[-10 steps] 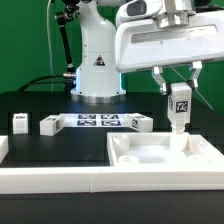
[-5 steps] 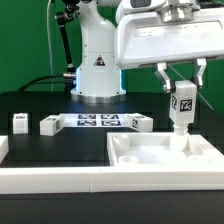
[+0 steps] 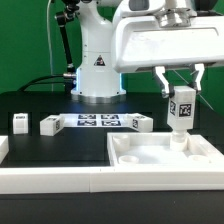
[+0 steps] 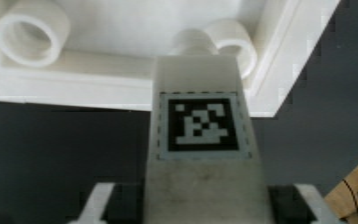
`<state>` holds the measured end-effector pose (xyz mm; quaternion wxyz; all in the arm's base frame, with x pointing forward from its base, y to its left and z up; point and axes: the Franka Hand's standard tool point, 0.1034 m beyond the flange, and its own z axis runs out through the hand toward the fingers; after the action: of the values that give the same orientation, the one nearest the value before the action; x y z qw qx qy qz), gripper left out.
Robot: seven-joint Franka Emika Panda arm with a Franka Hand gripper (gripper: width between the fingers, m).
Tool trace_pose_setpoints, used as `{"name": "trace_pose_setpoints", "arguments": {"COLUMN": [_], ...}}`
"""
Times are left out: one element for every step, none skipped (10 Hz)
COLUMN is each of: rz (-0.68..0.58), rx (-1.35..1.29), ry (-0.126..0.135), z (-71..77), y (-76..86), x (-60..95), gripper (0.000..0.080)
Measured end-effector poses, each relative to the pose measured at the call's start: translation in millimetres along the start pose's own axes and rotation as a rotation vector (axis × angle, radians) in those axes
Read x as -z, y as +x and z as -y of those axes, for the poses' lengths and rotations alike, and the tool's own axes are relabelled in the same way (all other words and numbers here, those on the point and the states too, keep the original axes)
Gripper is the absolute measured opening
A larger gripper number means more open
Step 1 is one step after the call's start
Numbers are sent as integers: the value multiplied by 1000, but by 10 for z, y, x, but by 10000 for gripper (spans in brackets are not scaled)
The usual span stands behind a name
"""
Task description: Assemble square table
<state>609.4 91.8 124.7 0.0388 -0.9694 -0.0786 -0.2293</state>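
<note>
The gripper [image 3: 180,92] is clamped on a tagged table leg [image 3: 179,118], holding it at a slant with its lower end at the socket [image 4: 229,38] in the two-o'clock corner (as the exterior view has it) of the square tabletop [image 3: 150,160], presumably so it goes in.

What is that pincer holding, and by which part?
The pincer holds a white tagged table leg by its top end, and the leg points down at a slant.

Open black surface [image 3: 60,148] lies on the exterior view's left of the slab [image 3: 113,150]. Three loose legs [image 3: 47,124], the marker board [image 3: 98,121] and the robot base [image 3: 97,70] bound it behind. Around the leg [image 3: 180,108] in the claw [image 3: 180,92], the slab's rim seems close.
</note>
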Motion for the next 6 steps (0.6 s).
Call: {"name": "trace_pose_setpoints", "arguments": {"rz": [3, 3, 4, 6, 7, 0], "rx": [-4, -5, -5, 3, 22, 51], "ry": [1, 1, 1, 1, 4, 9], "z": [10, 2, 3, 4, 18, 63], "y": [-15, -16, -19, -19, 17, 97], "x": [-11, -12, -15, -23, -50, -92], "gripper": [291, 291, 291, 291, 291, 291]}}
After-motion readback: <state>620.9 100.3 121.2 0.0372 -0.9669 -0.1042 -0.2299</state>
